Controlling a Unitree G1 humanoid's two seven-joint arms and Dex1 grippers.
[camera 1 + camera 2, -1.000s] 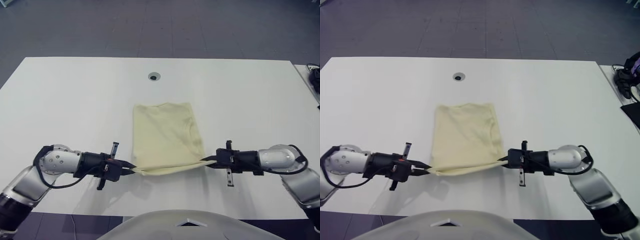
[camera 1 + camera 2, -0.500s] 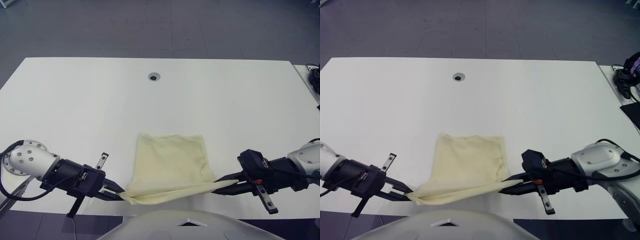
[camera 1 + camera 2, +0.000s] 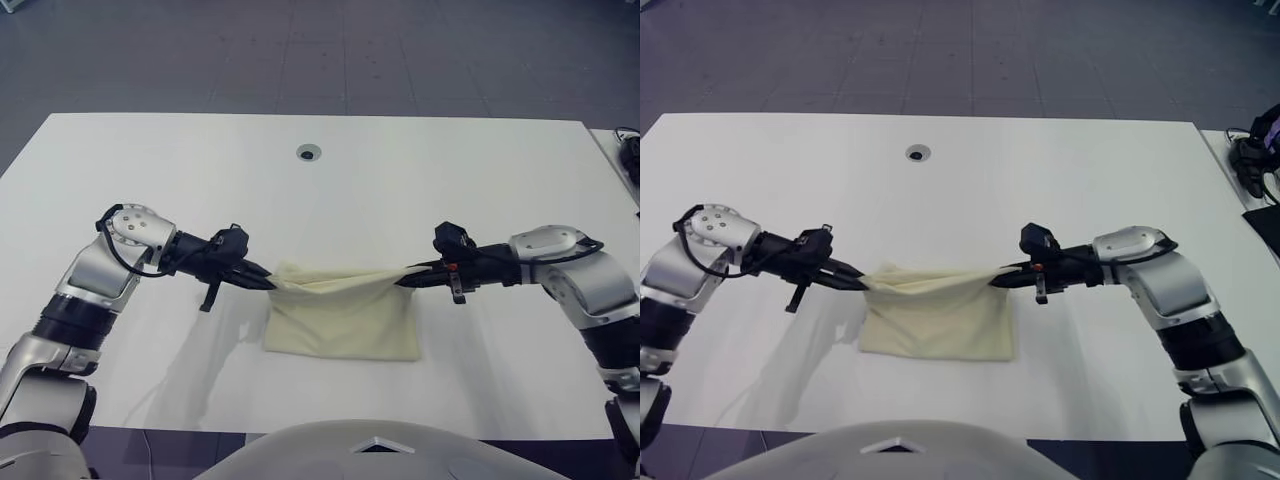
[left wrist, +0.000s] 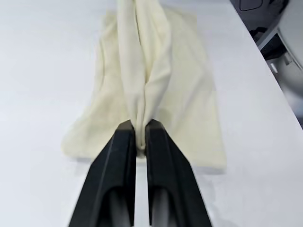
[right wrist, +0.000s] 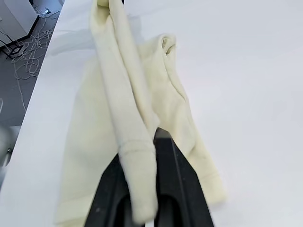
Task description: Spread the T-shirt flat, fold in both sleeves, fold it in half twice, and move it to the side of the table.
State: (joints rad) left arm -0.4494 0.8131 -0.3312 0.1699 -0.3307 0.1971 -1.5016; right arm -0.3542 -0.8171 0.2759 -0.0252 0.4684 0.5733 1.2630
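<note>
Holding the pale yellow T-shirt point(image 3: 340, 322) by the two ends of one edge, the left gripper point(image 3: 268, 284) and right gripper point(image 3: 407, 281) had that edge raised and stretched between them just above the white worktop point(image 3: 480, 170). Each pair of fingers point(image 4: 122, 151) was closed tight on a bunched pinch of cloth. The rest of the garment lay flat on the worktop below and on the robot's side of the raised edge, well apart from the cable port point(image 3: 309, 152). A fold in half was judged to be under way. The fabric appeared light, soft and limp, sagging slightly between the holds. It would best be held at the corners under even tension, since a thin pinch might slip.
</note>
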